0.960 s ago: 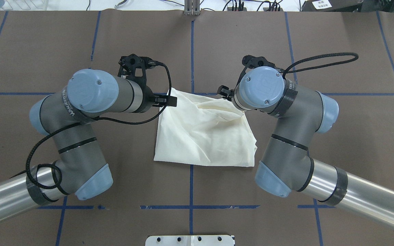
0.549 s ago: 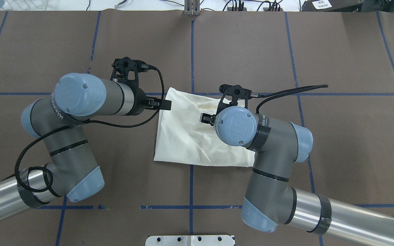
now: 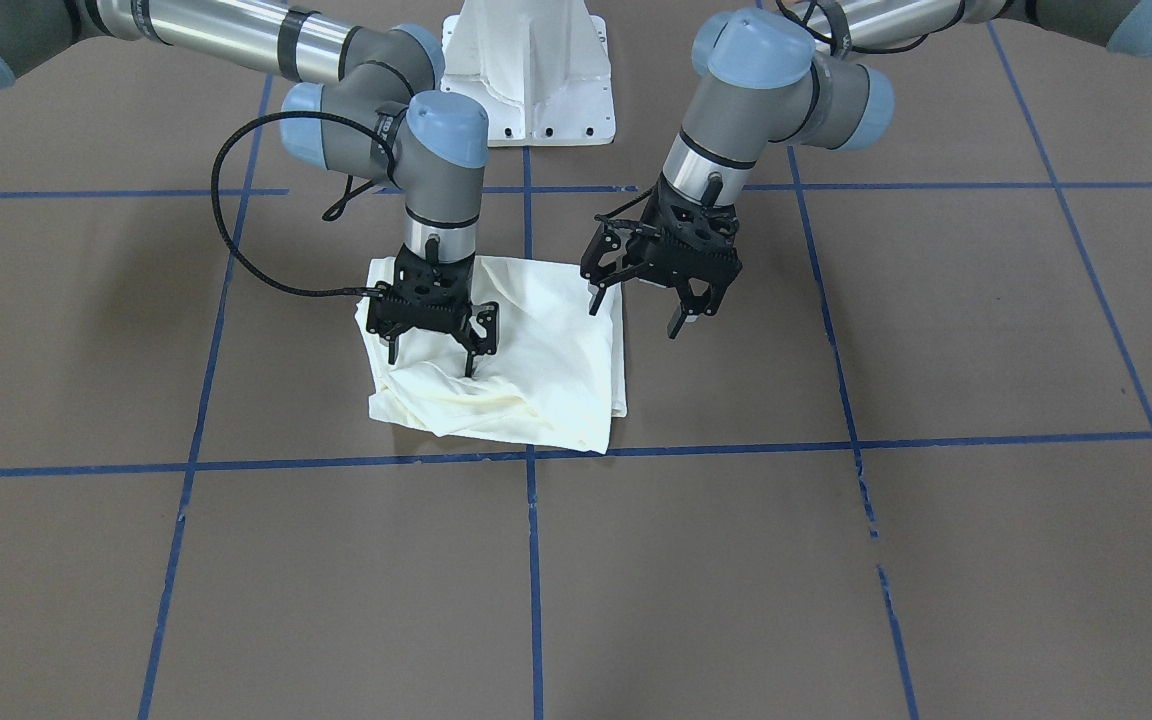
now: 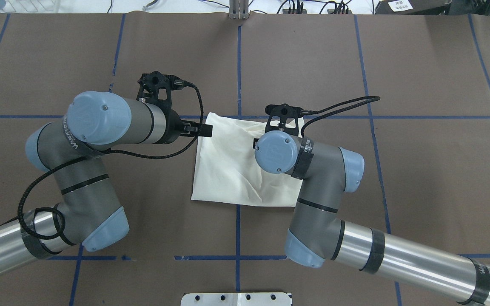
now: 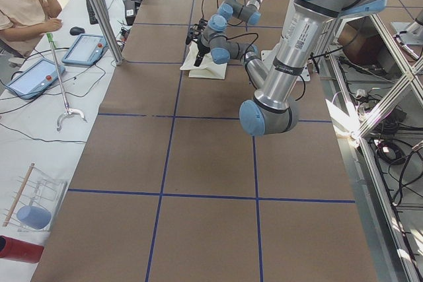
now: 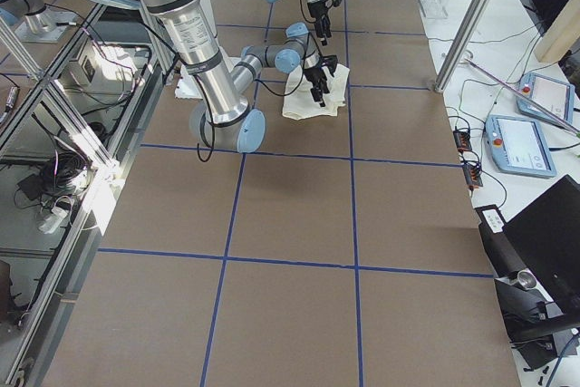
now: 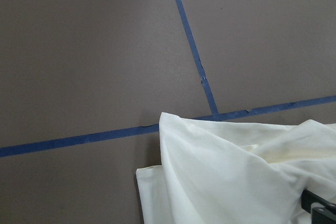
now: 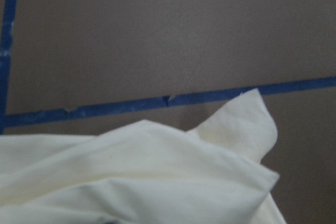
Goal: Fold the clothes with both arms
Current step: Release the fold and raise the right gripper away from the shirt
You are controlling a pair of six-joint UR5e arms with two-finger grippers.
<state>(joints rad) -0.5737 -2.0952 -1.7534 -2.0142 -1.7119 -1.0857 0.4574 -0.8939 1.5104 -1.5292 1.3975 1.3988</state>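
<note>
While the shirt [image 3: 546, 375] lies as a rumpled folded square in the middle of the table [image 3: 836, 550], we hold the right gripper [image 3: 430, 360] wide open and empty over its creased corner, and the left gripper [image 3: 636, 318] likewise at its edge. We should pinch low, catching every layer evenly.

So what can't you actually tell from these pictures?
- Any print on the shirt: only plain cream faces up in every view.
- Right pincer from overhead: hidden under its own blue wrist cap.
- Whether its fingertips touch the cloth: too small in the front view.
- Side views: shirt too small for any detail.
</note>
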